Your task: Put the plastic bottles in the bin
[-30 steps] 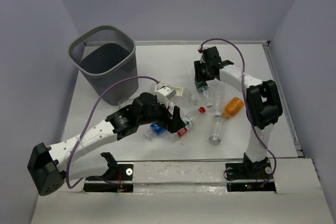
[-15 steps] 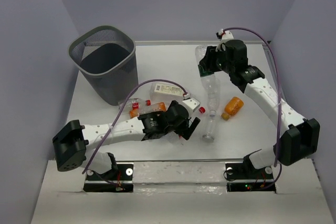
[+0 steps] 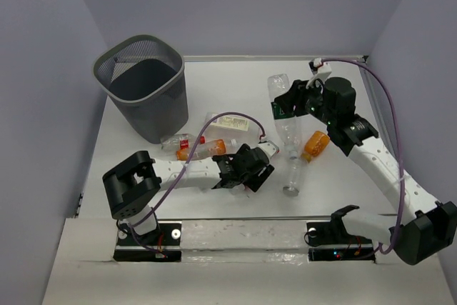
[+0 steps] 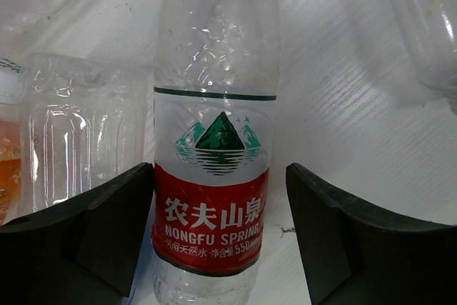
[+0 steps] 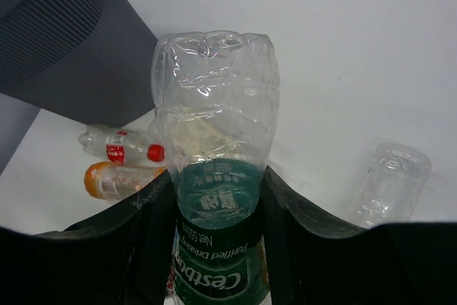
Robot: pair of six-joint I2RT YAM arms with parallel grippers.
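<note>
left gripper [image 4: 220, 198] jaws wide, straddling red-label bottle [image 4: 214, 105] lying near centre of table, bottle against one side, gap at the other, right gripper [image 5: 218, 191] clamped on green-label bottle [image 5: 214, 105] held right of centre, bin [image 3: 146, 99] far left

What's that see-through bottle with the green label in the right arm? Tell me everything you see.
The green-label bottle is clear, thin, dented plastic, seemingly empty. Its green wrap reads C'estbon, upside down in the wrist view. The right arm's black fingers clamp it at the label, one each side. It seems held above the white table; its cap end is hidden.
</note>
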